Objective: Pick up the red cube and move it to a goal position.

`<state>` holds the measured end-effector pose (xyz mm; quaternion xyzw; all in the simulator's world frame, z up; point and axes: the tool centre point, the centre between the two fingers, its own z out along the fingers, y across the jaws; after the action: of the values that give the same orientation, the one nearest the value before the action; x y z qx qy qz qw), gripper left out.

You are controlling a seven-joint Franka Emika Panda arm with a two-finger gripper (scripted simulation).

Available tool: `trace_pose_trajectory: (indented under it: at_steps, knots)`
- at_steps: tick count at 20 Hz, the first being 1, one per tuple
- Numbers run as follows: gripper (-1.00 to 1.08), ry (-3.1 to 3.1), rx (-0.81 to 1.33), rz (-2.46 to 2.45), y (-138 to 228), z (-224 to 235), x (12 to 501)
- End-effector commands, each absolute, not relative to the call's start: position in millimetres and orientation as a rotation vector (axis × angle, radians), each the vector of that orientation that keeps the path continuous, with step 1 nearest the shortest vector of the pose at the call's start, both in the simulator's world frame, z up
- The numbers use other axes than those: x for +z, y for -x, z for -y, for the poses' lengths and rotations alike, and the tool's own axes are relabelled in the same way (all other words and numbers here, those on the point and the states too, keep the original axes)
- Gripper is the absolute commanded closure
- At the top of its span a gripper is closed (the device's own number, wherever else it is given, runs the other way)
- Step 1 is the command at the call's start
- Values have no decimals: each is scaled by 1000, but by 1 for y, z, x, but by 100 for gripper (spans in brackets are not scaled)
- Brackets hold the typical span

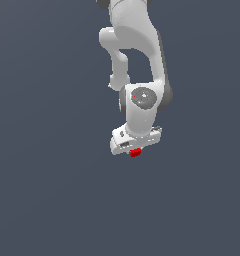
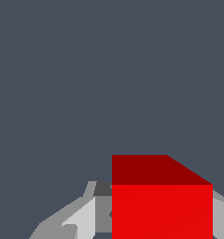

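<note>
The red cube [image 1: 135, 152] is a tiny bright red block right under the white hand of the arm, near the middle of the exterior view. In the wrist view the red cube [image 2: 161, 205] fills the space between the two grey fingers [image 2: 81, 219], which press against its two sides. My gripper [image 1: 135, 150] is shut on the cube. In the exterior view the fingertips are mostly hidden behind the hand and the cube. I cannot tell from these frames how high the cube is above the floor.
The white arm [image 1: 137, 60] reaches down from the top of the exterior view. Around it there is only a plain dark grey-blue surface [image 1: 52, 190]. No goal marker shows in either view.
</note>
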<state>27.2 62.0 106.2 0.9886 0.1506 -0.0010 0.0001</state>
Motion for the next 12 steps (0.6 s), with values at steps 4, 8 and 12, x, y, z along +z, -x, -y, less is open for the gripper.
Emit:
trace_pose_trajectory:
  at_steps: [4,8,12]
  knots:
    - [108,-3105,0,-474,-20,-63,170]
    - [108,-3105,0,-474,-14,-63,220]
    - [108,-3105,0,-474,-9,-64,269]
